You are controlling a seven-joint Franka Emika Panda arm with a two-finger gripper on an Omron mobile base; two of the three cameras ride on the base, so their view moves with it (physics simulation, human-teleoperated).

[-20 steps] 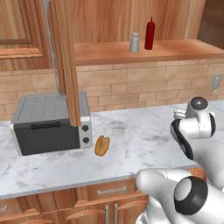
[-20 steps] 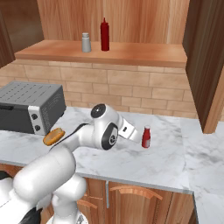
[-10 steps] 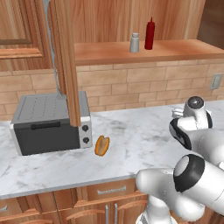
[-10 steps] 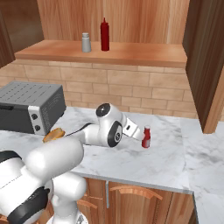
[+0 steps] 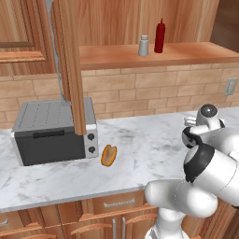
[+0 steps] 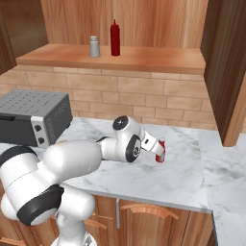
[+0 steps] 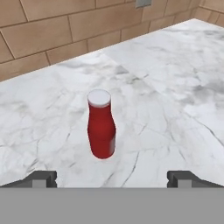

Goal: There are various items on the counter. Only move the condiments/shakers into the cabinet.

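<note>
The gripper (image 7: 112,178) stands with its jaws spread wide and nothing between them; the two dark fingertips (image 7: 41,178) sit far apart at the bottom of the hand view. Straight ahead of the jaws, centred on the gap but short of it, a red bottle (image 7: 101,124) with a white cap stands upright on the counter (image 7: 175,87), apart from both fingertips. In the right base view the same bottle (image 6: 161,150) stands just beyond the end of the hand, close to it; whether they touch cannot be told there. Beyond the bottle, further out from the jaws, the marble runs to a brick wall (image 7: 52,30). In the left base view the arm's white body hides the hand and the bottle. Up above the jaws and well away from them, the shelf (image 6: 120,57) of the cabinet (image 5: 70,60) carries the grey shaker (image 6: 94,46) and a second red bottle (image 6: 115,38), both upright and side by side, near each other but apart; the left base view shows the same shaker (image 5: 143,45) and bottle (image 5: 159,36) on the long wooden board. Far off to one side of the jaws, behind the arm, the bun (image 5: 108,155) lies on the counter just beside the front corner of the toaster oven (image 5: 53,132), with a small gap between them. The cabinet's narrow door hangs down in front of the oven's right end in the left base view.
</note>
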